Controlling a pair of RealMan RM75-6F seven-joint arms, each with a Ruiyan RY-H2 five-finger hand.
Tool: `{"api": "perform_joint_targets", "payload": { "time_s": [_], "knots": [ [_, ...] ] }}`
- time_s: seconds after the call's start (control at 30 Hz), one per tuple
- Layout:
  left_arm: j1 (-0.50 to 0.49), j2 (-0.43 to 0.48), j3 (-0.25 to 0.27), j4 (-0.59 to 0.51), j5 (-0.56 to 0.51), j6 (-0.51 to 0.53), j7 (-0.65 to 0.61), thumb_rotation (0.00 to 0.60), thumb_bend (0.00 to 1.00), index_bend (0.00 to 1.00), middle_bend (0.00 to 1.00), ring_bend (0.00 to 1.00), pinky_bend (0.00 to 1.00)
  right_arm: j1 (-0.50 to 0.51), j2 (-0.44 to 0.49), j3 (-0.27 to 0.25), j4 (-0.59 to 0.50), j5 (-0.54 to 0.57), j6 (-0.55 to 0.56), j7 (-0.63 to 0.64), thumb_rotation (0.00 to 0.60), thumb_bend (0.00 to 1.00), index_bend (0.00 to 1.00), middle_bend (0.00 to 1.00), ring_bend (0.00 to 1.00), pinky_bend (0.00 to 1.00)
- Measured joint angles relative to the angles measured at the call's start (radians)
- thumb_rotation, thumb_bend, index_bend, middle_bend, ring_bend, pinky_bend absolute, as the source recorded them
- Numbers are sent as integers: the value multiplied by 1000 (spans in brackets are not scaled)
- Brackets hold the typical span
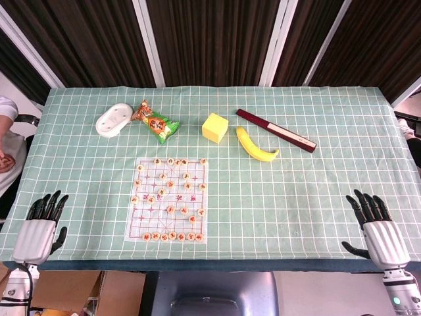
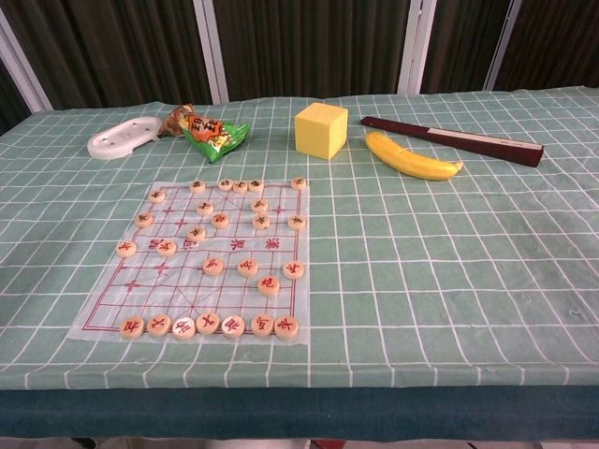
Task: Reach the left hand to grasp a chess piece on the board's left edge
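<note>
A clear chess board (image 1: 168,197) (image 2: 201,257) with red lines lies on the green checked cloth, with several round wooden pieces on it. Along its left edge sit pieces (image 1: 135,199) (image 2: 126,248), but none at the near left corner (image 2: 132,326). My left hand (image 1: 41,225) hovers at the table's front left corner, well left of the board, fingers spread and empty. At the front right corner my right hand (image 1: 378,230) hovers the same way, open and empty. Neither hand shows in the chest view.
Behind the board lie a white dish (image 1: 113,120) (image 2: 124,139), a green snack packet (image 1: 156,123) (image 2: 211,133), a yellow cube (image 1: 214,127) (image 2: 321,129), a banana (image 1: 253,145) (image 2: 410,157) and a dark folded fan (image 1: 276,130) (image 2: 454,140).
</note>
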Motion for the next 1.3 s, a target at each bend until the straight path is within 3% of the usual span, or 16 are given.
{"api": "perform_joint_targets", "payload": {
  "time_s": [0.27,0.37,0.5,0.63,0.67,0.77,0.83,0.93,1.07,1.3],
  "knots": [
    [-12,-5,10,7,11,-25,-7,600,455,0,0,0,124,-18,8,-13,-1,-28,33,8,600,207,0,0,0,0],
    [-13,-23,10,10,27,-15,-23,600,453,0,12,28,184,-23,10,-22,3,-42,39,17,600,207,0,0,0,0],
    [-26,-83,-13,48,30,0,-61,600,442,9,267,341,499,-22,10,-27,1,-58,39,20,600,207,0,0,0,0],
    [-56,-97,-31,62,-14,-65,-58,600,440,18,513,660,789,-21,5,-31,4,-89,50,21,600,207,0,0,0,0],
    [-64,-90,-37,48,-33,-86,-50,600,440,23,546,692,815,-20,3,-31,7,-92,51,20,600,208,0,0,0,0],
    [-98,-74,-74,-22,-117,-142,-10,600,441,95,808,921,967,-16,0,-28,10,-82,40,17,600,208,0,0,0,0],
    [-121,-75,-109,-58,-182,-163,11,600,441,138,933,989,999,-12,0,-25,10,-73,31,14,600,208,0,0,0,0],
    [-151,-79,-150,-105,-268,-195,38,600,441,164,995,1000,1000,-10,0,-22,10,-69,29,12,600,207,0,0,0,0],
    [-179,-79,-179,-147,-341,-232,62,600,438,212,1000,1000,1000,-9,1,-20,9,-65,26,16,600,207,0,0,0,0],
    [-287,-106,-236,-134,-630,-369,87,600,426,298,1000,1000,1000,4,10,-24,1,-47,-16,32,600,208,0,0,0,0]
  ]
}}
